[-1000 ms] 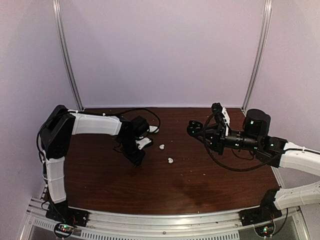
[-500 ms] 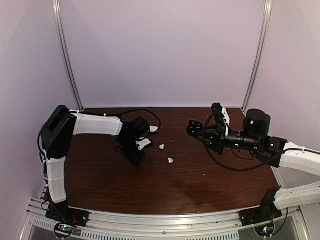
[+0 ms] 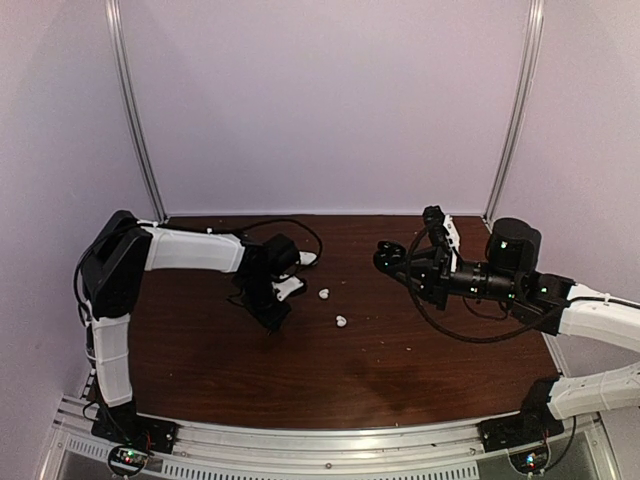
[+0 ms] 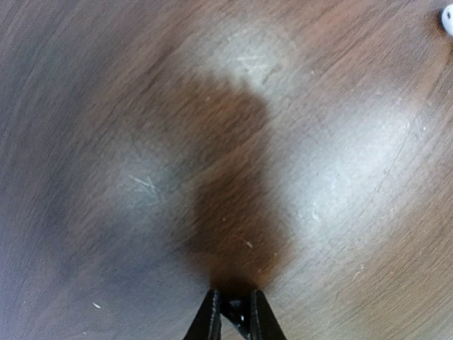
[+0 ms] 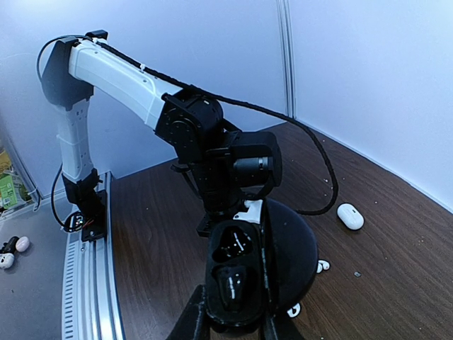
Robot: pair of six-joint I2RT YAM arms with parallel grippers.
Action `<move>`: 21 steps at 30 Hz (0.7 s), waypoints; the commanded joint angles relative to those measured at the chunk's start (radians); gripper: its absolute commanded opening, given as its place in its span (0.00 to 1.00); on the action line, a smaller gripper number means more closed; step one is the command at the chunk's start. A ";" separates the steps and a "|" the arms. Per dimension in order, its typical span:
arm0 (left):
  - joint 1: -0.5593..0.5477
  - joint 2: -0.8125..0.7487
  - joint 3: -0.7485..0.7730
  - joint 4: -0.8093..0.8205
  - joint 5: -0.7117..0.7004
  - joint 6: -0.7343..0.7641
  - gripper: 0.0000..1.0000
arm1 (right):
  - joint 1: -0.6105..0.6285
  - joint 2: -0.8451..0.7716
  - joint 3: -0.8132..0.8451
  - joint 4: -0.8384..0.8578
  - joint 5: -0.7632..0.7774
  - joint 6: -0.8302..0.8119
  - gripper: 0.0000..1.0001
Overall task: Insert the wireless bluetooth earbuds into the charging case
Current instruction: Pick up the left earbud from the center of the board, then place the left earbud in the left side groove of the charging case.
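My right gripper (image 3: 398,262) is shut on an open black charging case (image 5: 244,280) and holds it above the table at the right; its two glossy sockets face the camera. My left gripper (image 3: 272,318) points down just above the table, left of centre. Its jaws (image 4: 236,316) are nearly closed on a small glossy black piece, the black earbud (image 4: 238,319). Two white earbuds (image 3: 323,294) (image 3: 342,321) lie on the table to the right of the left gripper. They also show in the right wrist view (image 5: 322,265) (image 5: 294,309). One shows at the top right corner of the left wrist view (image 4: 447,18).
A white oval case (image 5: 350,216) lies on the table near the back, behind the left gripper (image 3: 306,258). A black cable (image 3: 300,228) loops over the table behind the left arm. The brown wooden table (image 3: 400,360) ends at a metal rail at the near edge.
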 commanded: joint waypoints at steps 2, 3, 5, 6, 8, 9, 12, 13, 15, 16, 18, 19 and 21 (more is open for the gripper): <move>-0.003 -0.079 -0.036 0.108 0.030 -0.032 0.07 | -0.004 0.001 0.002 0.028 0.014 0.000 0.12; -0.001 -0.095 -0.041 0.127 0.037 -0.032 0.07 | -0.003 0.002 -0.001 0.035 0.016 0.003 0.12; -0.001 -0.126 -0.049 0.156 0.035 -0.037 0.07 | -0.004 0.004 -0.008 0.049 0.021 0.004 0.12; -0.001 -0.143 -0.051 0.172 0.037 -0.038 0.06 | -0.004 0.004 -0.012 0.056 0.023 0.004 0.12; 0.001 -0.181 -0.061 0.206 0.022 -0.047 0.06 | -0.004 0.002 -0.023 0.075 0.032 0.004 0.12; 0.000 -0.201 -0.066 0.224 0.019 -0.051 0.06 | -0.004 0.002 -0.028 0.085 0.036 0.003 0.12; 0.000 -0.273 -0.090 0.299 -0.005 -0.064 0.06 | -0.003 0.007 -0.045 0.124 0.048 0.000 0.11; 0.000 -0.301 -0.106 0.329 -0.004 -0.068 0.06 | -0.003 0.012 -0.052 0.142 0.053 -0.001 0.11; 0.000 -0.361 -0.141 0.397 -0.005 -0.075 0.06 | -0.003 0.029 -0.063 0.186 0.062 0.003 0.11; 0.000 -0.395 -0.162 0.436 0.002 -0.076 0.06 | -0.003 0.040 -0.068 0.212 0.063 0.006 0.11; -0.001 -0.466 -0.213 0.527 0.027 -0.075 0.06 | -0.002 0.073 -0.076 0.267 0.062 0.012 0.11; -0.002 -0.501 -0.240 0.573 0.030 -0.074 0.07 | -0.002 0.093 -0.081 0.311 0.061 0.016 0.11; -0.004 -0.564 -0.288 0.654 0.041 -0.074 0.07 | 0.000 0.143 -0.090 0.380 0.061 0.023 0.11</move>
